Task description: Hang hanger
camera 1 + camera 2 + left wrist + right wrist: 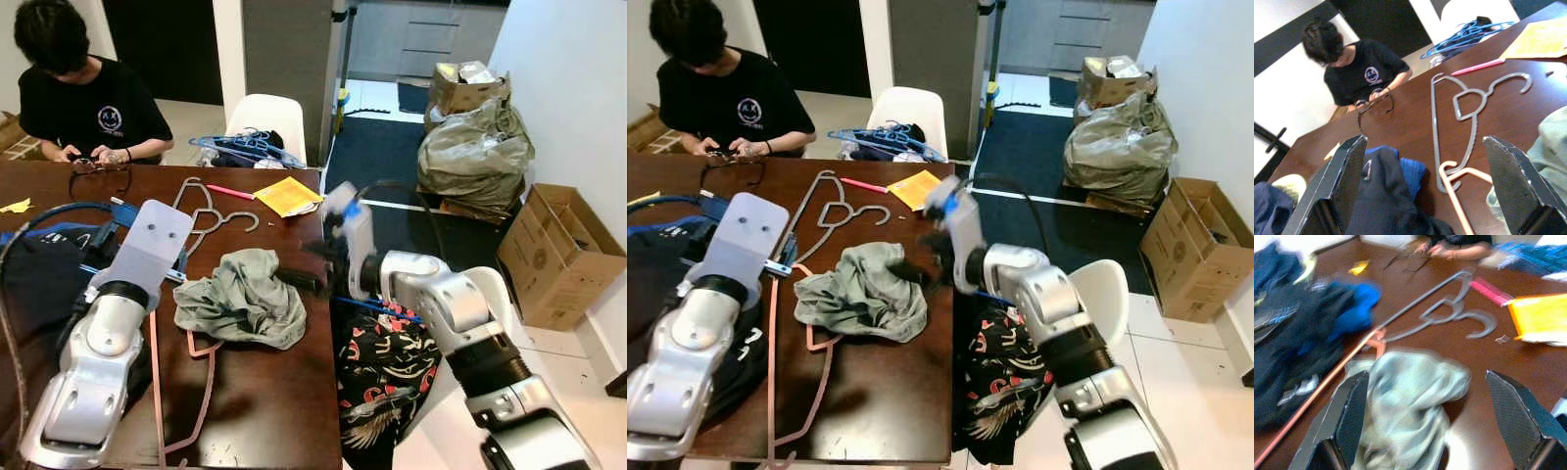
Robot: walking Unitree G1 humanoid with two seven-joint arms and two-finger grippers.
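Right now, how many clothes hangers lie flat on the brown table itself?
2: a grey hanger mid-table and a pink hanger near the green garment. Clothing may hide more.

Dark brown wooden table [284, 392]: smooth, glossy. Crumpled grey-green cloth garment [240, 299]: soft, matt. Grey plastic hanger [1459, 115] and pink plastic hanger [191, 392]: smooth.

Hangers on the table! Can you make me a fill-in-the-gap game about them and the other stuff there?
1. The grey hanger lies flat on the brown ____.
2. The crumpled green cloth partly covers the ____ hanger.
3. The right gripper hovers over the green cloth with its fingers ____.
4. A pile of ____ hangers sits beyond the table's far edge, on the white chair.

Missing words: table; pink; open; blue
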